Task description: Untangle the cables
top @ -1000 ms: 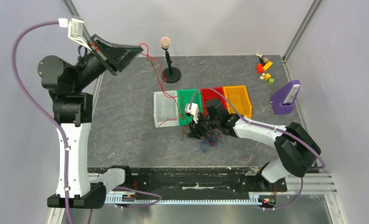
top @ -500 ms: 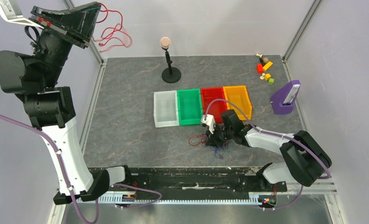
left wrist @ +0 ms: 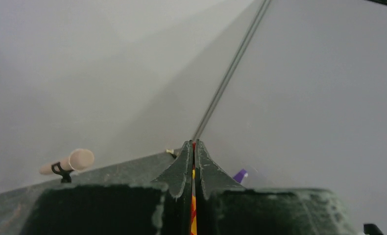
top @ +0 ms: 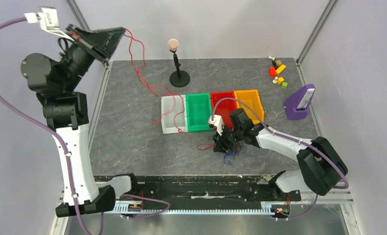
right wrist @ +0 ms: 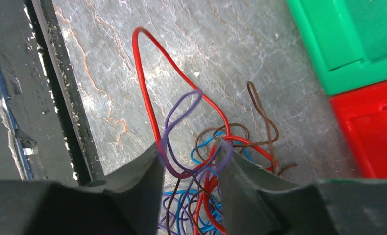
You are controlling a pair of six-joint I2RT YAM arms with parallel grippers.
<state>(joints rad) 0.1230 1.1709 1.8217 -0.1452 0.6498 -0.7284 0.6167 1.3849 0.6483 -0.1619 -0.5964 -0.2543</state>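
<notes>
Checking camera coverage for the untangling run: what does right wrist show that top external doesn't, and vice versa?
Only right wrist: single strands of the tangle, namely a purple wire, a brown wire and a blue wire, lying loose between the right gripper's open fingers.
Only top external: the left gripper, up high, shut on a long red cable trailing down across the clear bin; the orange bin; the microphone stand.
Both: the tangle on the grey table, the green bin and the red bin.

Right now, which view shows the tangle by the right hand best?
Right wrist: the tangle is close up, strand colours distinct, between the right hand's fingers. Top view shows it small, partly under the right arm; left wrist shows none.
</notes>
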